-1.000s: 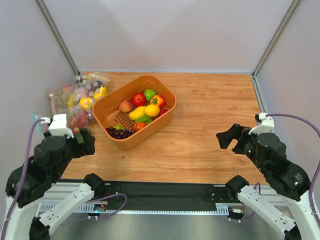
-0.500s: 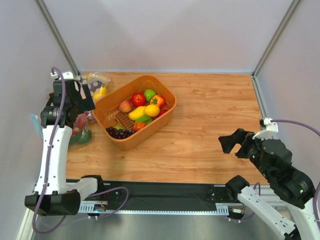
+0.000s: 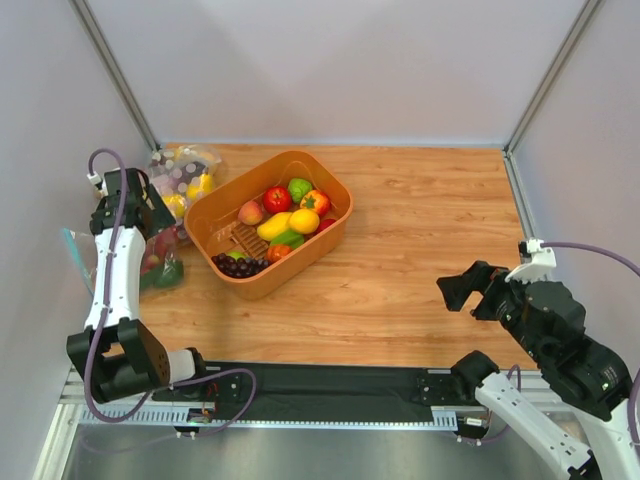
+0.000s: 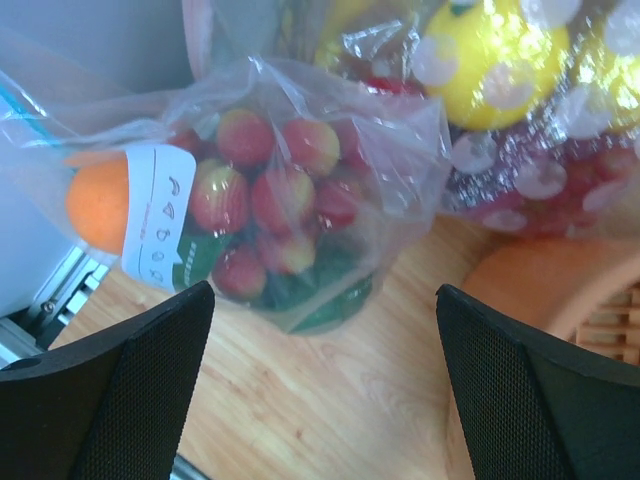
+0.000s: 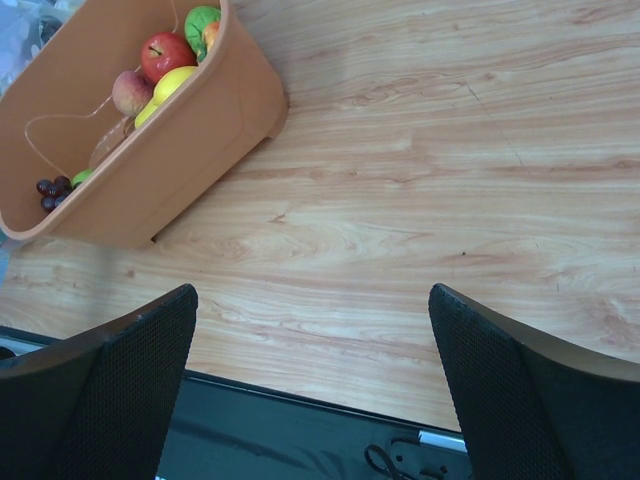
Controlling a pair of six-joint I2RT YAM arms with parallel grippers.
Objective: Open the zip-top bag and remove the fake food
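Observation:
The zip-top bag [image 4: 270, 200] is clear crinkly plastic with a teal strip [image 4: 22, 98] and a white label. It lies at the table's left edge [image 3: 158, 266]. The fake food is inside: an orange [image 4: 95, 205], several red strawberry pieces [image 4: 285, 195] and a dark green fruit [image 4: 335, 300]. My left gripper [image 4: 325, 400] is open and empty, hovering just above the bag; in the top view it [image 3: 150, 222] is over the bag's far end. My right gripper [image 3: 457, 287] is open and empty over bare wood at the near right [image 5: 320, 390].
An orange basket [image 3: 272, 280] of other fake fruit and purple grapes stands right of the bag; its wall also shows in the right wrist view [image 5: 160, 150]. More clear bags with yellow fruit [image 4: 500, 60] lie behind the zip-top bag [image 3: 182, 172]. Side walls close in on both sides.
The left arm has swung from the near left corner out over the bags, and sunk toward the zip-top bag. The right gripper has shifted a little.

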